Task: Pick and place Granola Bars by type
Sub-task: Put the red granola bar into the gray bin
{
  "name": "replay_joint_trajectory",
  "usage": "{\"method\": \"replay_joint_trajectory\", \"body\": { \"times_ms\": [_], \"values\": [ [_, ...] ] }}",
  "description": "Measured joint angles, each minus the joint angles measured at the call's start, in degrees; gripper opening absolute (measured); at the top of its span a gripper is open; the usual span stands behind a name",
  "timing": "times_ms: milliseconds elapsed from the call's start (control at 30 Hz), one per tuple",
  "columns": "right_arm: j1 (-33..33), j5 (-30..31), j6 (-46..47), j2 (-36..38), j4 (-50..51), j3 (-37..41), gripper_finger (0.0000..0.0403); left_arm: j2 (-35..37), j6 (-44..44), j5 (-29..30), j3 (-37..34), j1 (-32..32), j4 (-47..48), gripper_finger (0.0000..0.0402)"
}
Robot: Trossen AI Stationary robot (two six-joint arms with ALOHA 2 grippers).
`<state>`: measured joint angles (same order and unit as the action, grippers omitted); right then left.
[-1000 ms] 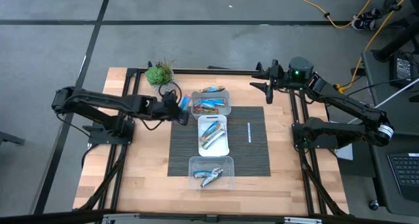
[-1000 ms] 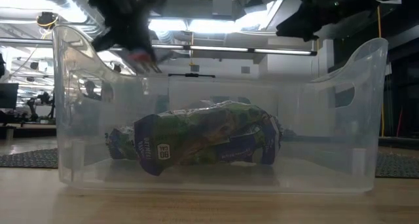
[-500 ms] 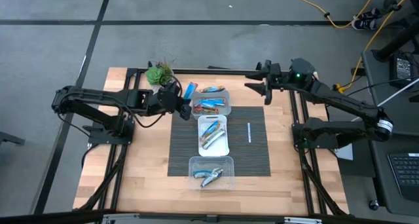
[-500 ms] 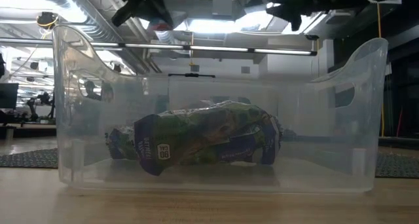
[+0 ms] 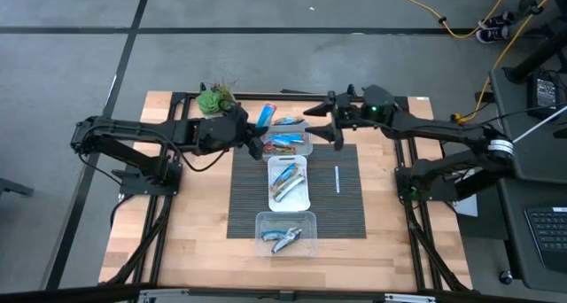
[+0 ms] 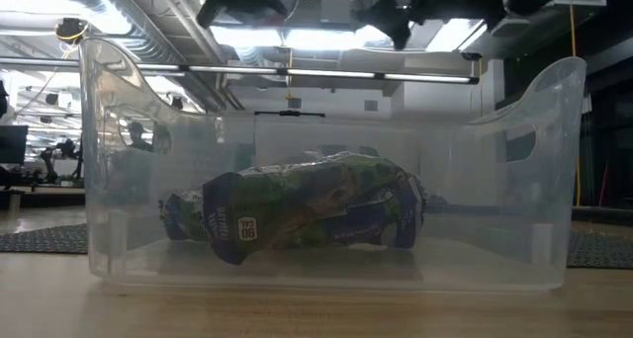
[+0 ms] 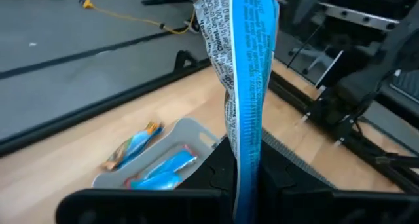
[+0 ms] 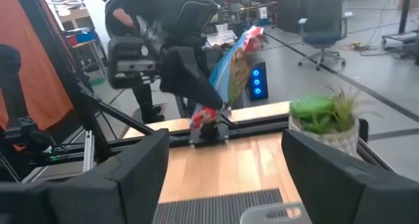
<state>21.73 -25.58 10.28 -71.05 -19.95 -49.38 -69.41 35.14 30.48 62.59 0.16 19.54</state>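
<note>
My left gripper (image 5: 254,142) is shut on a blue granola bar (image 5: 266,116) in the air beside the far clear tub (image 5: 307,149). The bar also shows in the left wrist view (image 7: 245,73) and the right wrist view (image 8: 232,67). My right gripper (image 5: 321,128) is open and empty above the far tub's right side, facing the left gripper (image 8: 209,119). Blue bars lie in the far tub (image 5: 283,142), in the middle tub (image 5: 285,181) and in the near tub (image 5: 283,236). My left gripper pinches the bar's lower end (image 7: 243,175) between its two fingers. The fingers come from the table's left. The bar is lifted clear and stands up out of the fingers, slanting toward the far edge, its free end (image 8: 254,33) uppermost.
The three tubs stand in a row on a dark ribbed mat (image 5: 341,210). A thin white stick (image 5: 337,179) lies on the mat to the right of the middle tub. A small potted plant (image 5: 215,99) stands at the far edge. The near tub (image 6: 554,160) fills the low view.
My left gripper has risen and gone a little toward the table's right, turning so that the blue bar now stands up. My right gripper has gone toward the table's left, from right of the far tub to above its right side, and stays open.
</note>
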Motion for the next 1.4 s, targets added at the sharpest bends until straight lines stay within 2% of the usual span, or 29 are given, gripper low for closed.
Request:
{"method": "replay_joint_trajectory", "body": {
  "times_ms": [267, 533, 767, 1133, 1267, 1400],
  "values": [
    [-1.4, -0.2, -2.1, -9.9, 2.0, -11.2, 0.0288, -0.3, -2.1, -0.1, 0.0, 0.0, -3.5, 0.0017],
    [-1.4, -5.7, -3.0, -17.0, 5.6, -20.2, 0.0288, -0.3, -2.6, -0.1, 0.0, 0.0, -3.6, 0.0017],
    [-2.1, -6.1, -3.1, -21.3, 5.7, -25.1, 0.0288, -0.2, -3.5, 0.0, 0.0, 0.0, -3.5, 0.0017],
    [-3.4, -6.1, -3.0, -24.6, 5.7, -28.2, 0.0286, -0.2, -4.5, -0.2, 0.0, 0.0, -3.5, 0.0017],
    [-3.5, -6.1, -3.0, -24.6, 5.7, -28.2, 0.0264, -0.2, -4.5, -0.2, 0.0, 0.0, -3.5, 0.0017],
    [-3.5, -6.0, -3.0, -24.6, 5.5, -28.2, 0.0215, -0.2, -4.5, -0.4, 0.0, 0.0, -3.5, 0.0017]
  ]
}}
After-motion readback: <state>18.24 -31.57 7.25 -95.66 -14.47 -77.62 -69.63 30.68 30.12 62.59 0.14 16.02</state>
